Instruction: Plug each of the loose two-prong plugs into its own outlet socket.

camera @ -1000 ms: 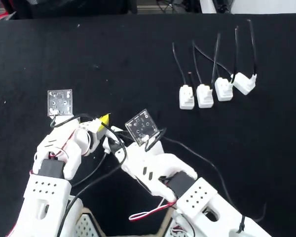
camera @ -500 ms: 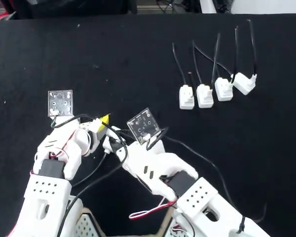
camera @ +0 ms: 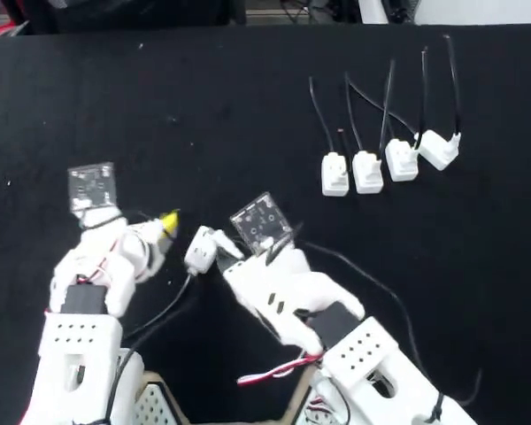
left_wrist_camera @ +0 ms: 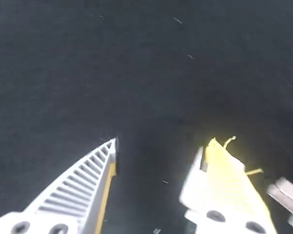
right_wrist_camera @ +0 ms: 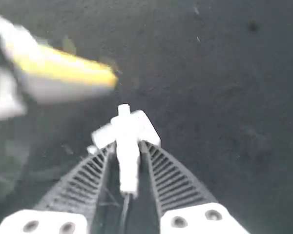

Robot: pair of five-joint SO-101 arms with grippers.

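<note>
Right claw (right_wrist_camera: 128,147) pinches a white plug (right_wrist_camera: 126,127) above the desk (camera: 203,97); left claw (left_wrist_camera: 162,146), spread wide, hovers just beside it at the plug's ten o'clock.

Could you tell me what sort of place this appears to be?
Probably a robotics lab bench: black table, four white corded connectors lined up, right arm's jaws holding a white plug.
</note>
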